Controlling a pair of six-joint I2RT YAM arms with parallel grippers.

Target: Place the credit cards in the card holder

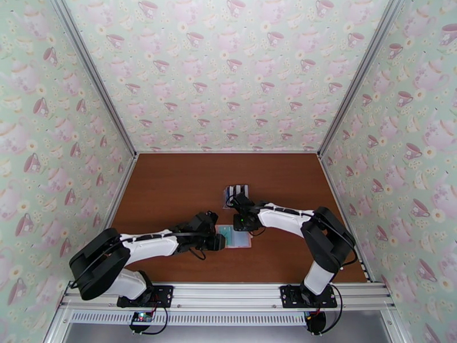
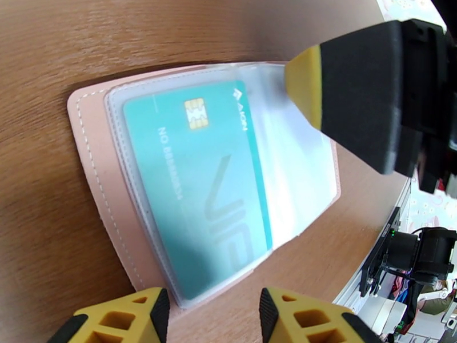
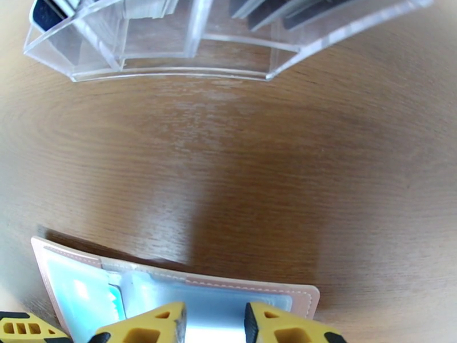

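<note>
"Can you read that teal card?"

"Barely. It lies under a cloudy sleeve, so its number and big lettering smear out. One far corner of the card holder is behind a black-and-yellow finger of the right arm."

"And from overhead?"

"The holder is tiny there, with both arms' wrists over its edges."

"The clear rack?"

"In the right wrist view it is cut off along the top edge. Its cards are just dark and pale slivers. The holder's near part drops off the bottom, so I can't tell whether the right jaws pinch a sleeve."
</note>
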